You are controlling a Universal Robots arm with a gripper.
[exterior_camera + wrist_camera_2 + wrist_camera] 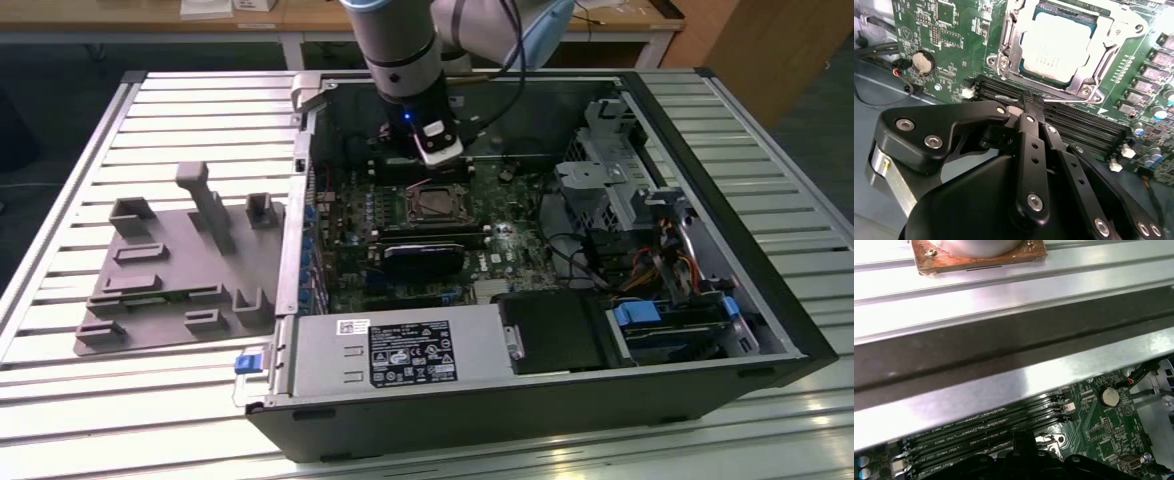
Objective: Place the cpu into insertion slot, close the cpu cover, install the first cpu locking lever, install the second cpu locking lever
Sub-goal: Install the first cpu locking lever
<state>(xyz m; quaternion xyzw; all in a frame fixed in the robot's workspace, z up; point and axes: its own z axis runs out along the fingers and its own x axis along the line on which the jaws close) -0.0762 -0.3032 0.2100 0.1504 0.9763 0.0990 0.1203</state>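
Surface at the exterior view's left bears a grey fixture, and rightward the gripper hangs beside the insertion slot, where the second wrist view adds its tips pressed together against a wire lever, likely to work it, near the cpu seated under the cpu cover.

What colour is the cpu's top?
The cpu top is dull silver-grey; it shows best in the second wrist view.
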